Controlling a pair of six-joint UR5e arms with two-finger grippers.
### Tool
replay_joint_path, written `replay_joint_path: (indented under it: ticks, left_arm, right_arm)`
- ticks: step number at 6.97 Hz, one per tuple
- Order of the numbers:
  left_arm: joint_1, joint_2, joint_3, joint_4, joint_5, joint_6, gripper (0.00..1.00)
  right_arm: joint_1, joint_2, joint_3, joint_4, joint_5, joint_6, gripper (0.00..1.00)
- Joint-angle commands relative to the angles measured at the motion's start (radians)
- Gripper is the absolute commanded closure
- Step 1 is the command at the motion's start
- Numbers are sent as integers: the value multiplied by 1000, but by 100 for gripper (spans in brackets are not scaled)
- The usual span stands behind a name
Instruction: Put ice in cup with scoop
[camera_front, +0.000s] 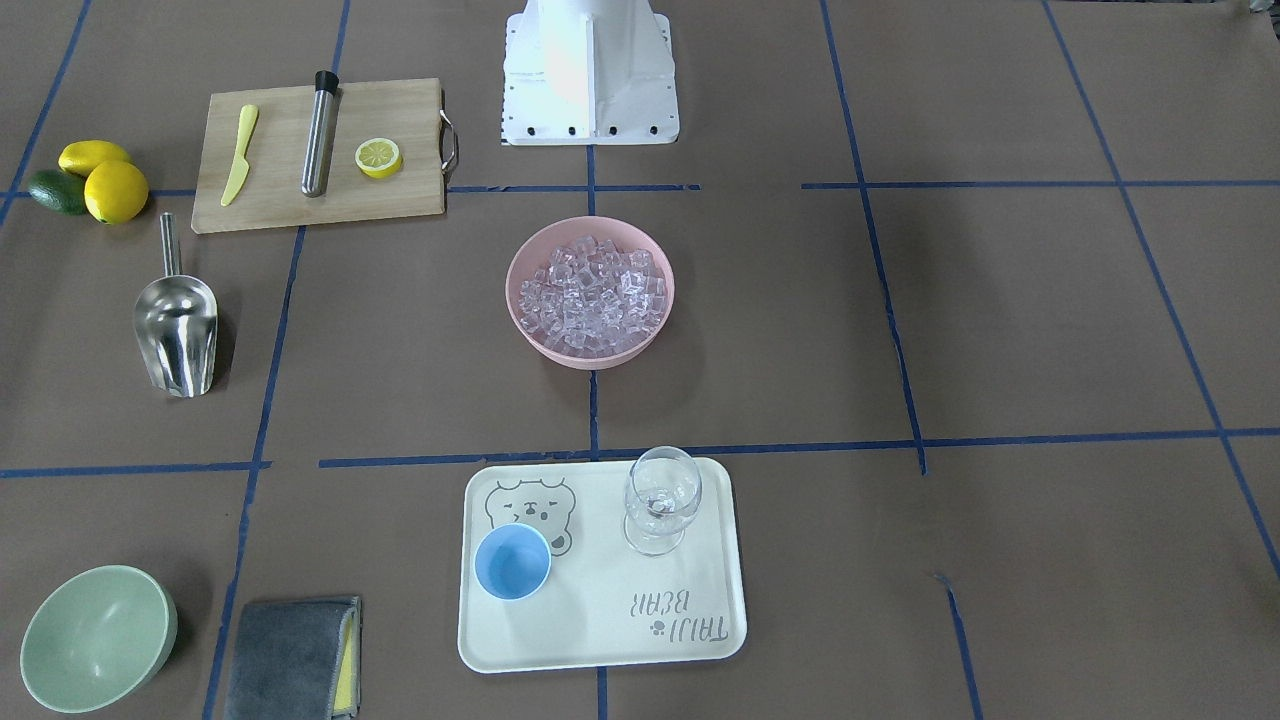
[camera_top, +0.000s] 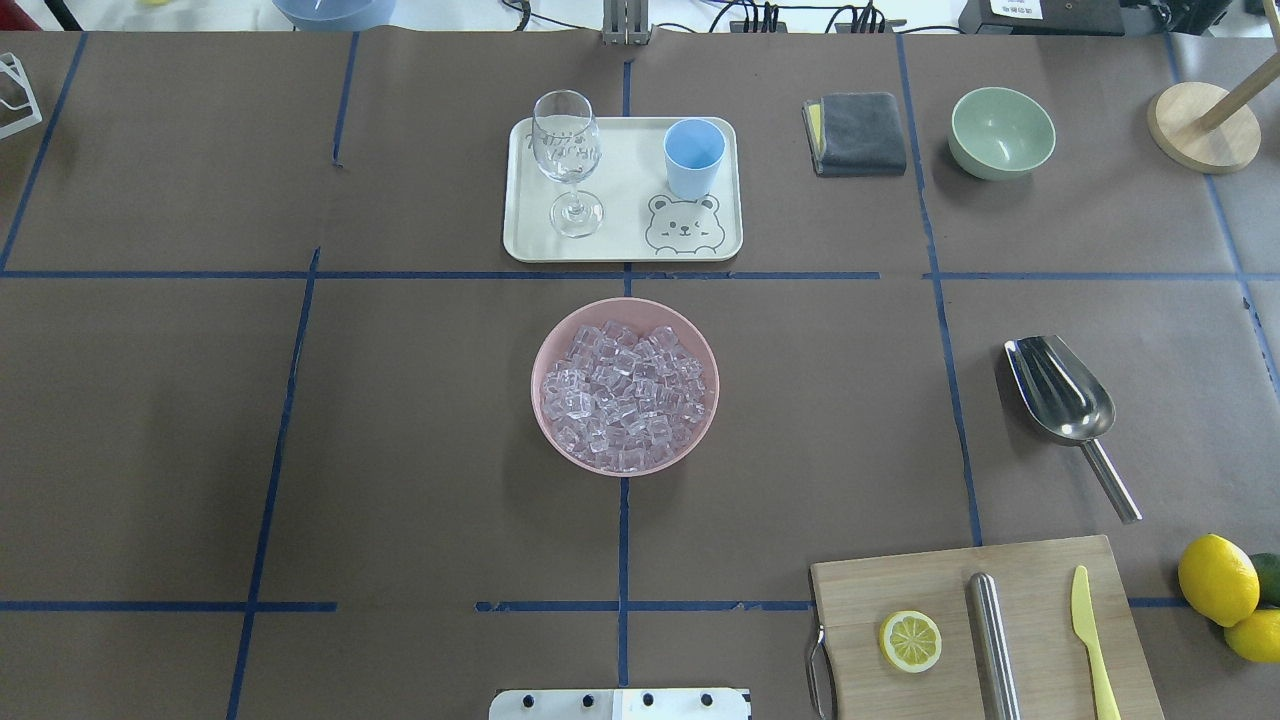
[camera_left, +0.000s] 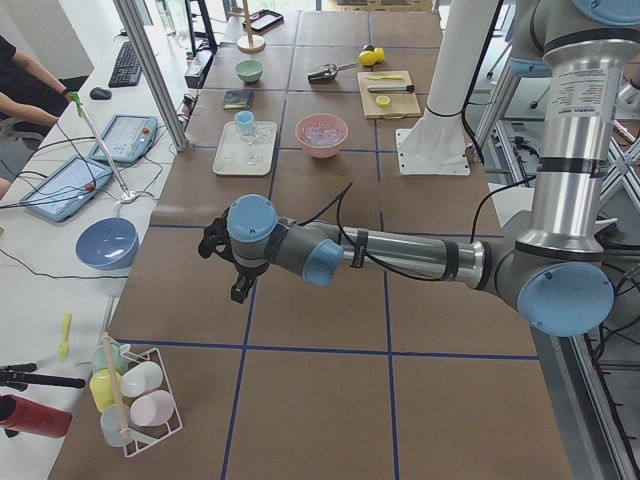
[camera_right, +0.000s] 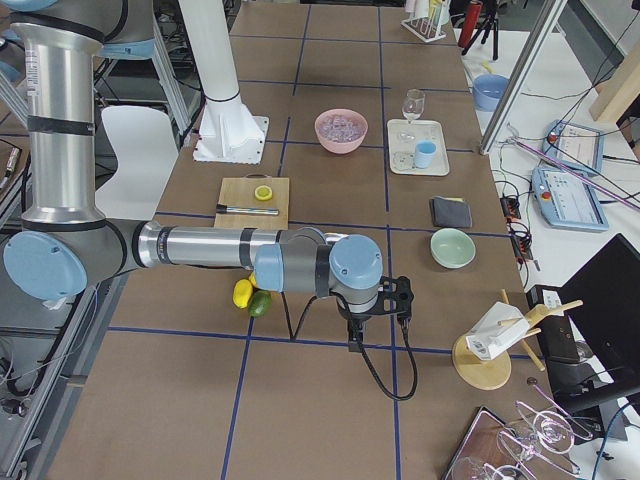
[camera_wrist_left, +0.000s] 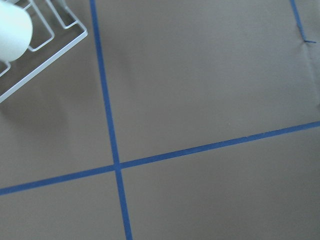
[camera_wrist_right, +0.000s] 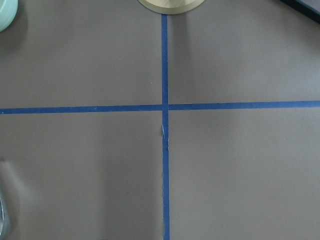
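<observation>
The ice (camera_top: 625, 385) is piled in a pink bowl (camera_top: 541, 405) at the table's middle. On a cream tray (camera_top: 620, 240) beyond it stands the light-blue cup (camera_top: 694, 158), upright and holding nothing. A shiny steel scoop (camera_top: 1062, 395) lies flat on the table on the robot's right, far from the bowl. My left gripper (camera_left: 232, 275) hangs over bare table far to the left, and my right gripper (camera_right: 385, 315) hangs far to the right near the lemons. Both are wide open. Both wrist views show mostly brown table with blue tape.
A wine glass (camera_top: 568, 160) shares the tray. A cutting board (camera_top: 1040, 600) holds a lemon half (camera_top: 910, 641), a steel tube (camera_top: 992, 640) and a yellow knife (camera_top: 1090, 640). Lemons (camera_top: 1218, 580), a green bowl (camera_top: 1002, 132), a grey cloth (camera_top: 858, 133) and a wooden stand (camera_top: 1200, 125) lie on the right.
</observation>
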Motion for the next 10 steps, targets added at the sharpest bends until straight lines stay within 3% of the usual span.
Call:
replay_joint_path:
  ticks: [1,2,4,5,6,8,9,10]
  left_arm:
    - [114,-23,-49,-76,6,7,0]
    - [212,-76,-55,-78,6,8,0]
    - [266,-177,-71,-79,6,2,0]
    - [314,-211,-71,-78,17,4,0]
    - [347,-245,-71,-78,31,2,0]
    - [447,-269,-63,-78,55,-1,0]
    - [455,-273,-72,-114,110,1,0]
    - [460,-265,-51,-239,112,-1,0]
  right_arm:
    - [-32,61,77,-9,-13,0,0]
    - [-48,56,85,-3,0,-2,0]
    - [-118,43,114,-8,62,3,0]
    - [-162,45,120,1,53,62,0]
    - [-227,54,143,9,46,234,0]
    - [-388,45,186,134,-30,437,0]
    - [-454,33,185,252,-39,589,0]
    - [-514,1,191,369,-62,704,0]
